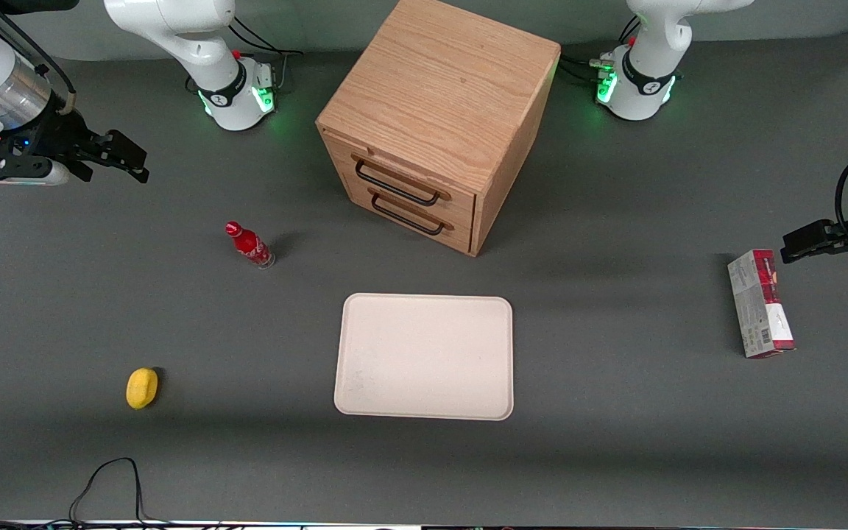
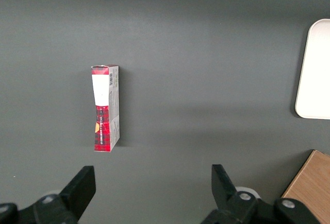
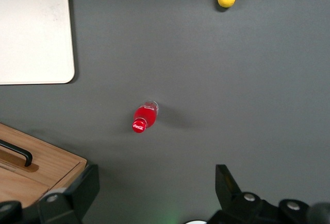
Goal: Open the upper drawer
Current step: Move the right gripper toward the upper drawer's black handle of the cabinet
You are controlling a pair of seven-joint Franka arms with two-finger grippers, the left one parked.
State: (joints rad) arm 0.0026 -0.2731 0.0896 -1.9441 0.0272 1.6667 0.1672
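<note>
Nearest the front camera a small yellow rounded object [image 1: 142, 388] lies alone on the dark grey table [image 1: 615, 412] toward the working arm's end, with bare surface all round it. Beside it toward the middle, a flat cream rectangular tray [image 1: 424, 357] with rounded corners sits squarely, well apart from everything.

Farther from the camera stands a small red bottle with a red cap [image 1: 249, 245], upright, near the cabinet but not touching it. Toward the parked arm's end a red-and-white cardboard box [image 1: 760, 303] lies flat.

Farther still is the boxy light-oak cabinet [image 1: 442, 96], turned at an angle so one corner points at the tray. The upper drawer [image 1: 411, 181] is the higher of the two fronts, shut flush with the cabinet face, carrying a long black metal bar handle [image 1: 397, 185]; the lower drawer [image 1: 424, 213] below it looks the same. The table in front of both drawers is open as far as the tray and bottle.

The black two-finger gripper [image 1: 129, 162] hangs above the table at the working arm's end, well away from the cabinet, its fingers spread apart and holding nothing.
</note>
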